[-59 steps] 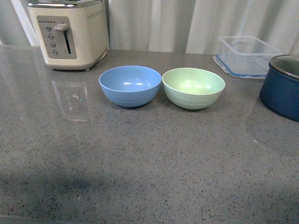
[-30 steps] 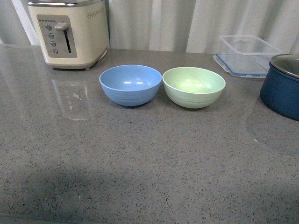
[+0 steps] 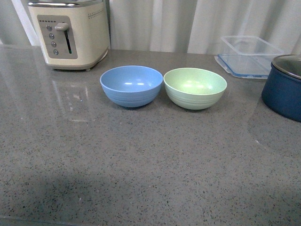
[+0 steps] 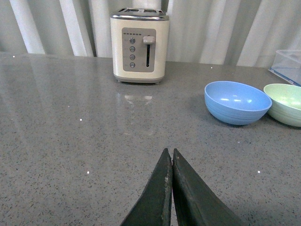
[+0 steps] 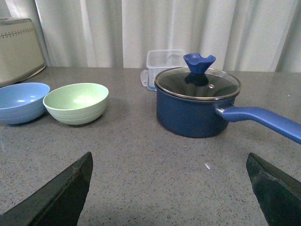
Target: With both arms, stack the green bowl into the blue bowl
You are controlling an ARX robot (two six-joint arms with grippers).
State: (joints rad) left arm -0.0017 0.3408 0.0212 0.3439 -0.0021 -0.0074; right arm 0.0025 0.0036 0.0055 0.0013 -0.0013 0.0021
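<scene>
A grey speckled stone countertop (image 3: 141,165) is spread across the whole front view, and behind it a pale pleated curtain (image 3: 164,23) is hung. At the back left of the counter a cream two-slot toaster with a grey control panel (image 3: 75,33) is set against the curtain. At the far right edge a dark navy saucepan with a glass lid and a blue knob (image 3: 283,92) is seen, cut off by the frame (its long blue handle is shown only in the right wrist view). Behind the saucepan a clear rectangular plastic container (image 3: 249,54) is placed on a blue-edged lid.

Near the middle of the counter, towards the back, the light sky-blue round matte bowl (image 3: 131,86) and the pale mint-green round matte bowl (image 3: 195,88) are stood upright side by side, the green one on the robot's right. Their rims are brought just beside each other; whether they touch cannot be told. The green bowl is not yet stacked into the blue one.

The black left gripper (image 4: 170,151) is seen only in its wrist view, low over bare counter and well apart from both bowls, its two fingers pressed flat together. The black right gripper (image 5: 169,160) is spread wide, its fingers (image 5: 61,197) at opposite edges of the view and nothing held between them.
</scene>
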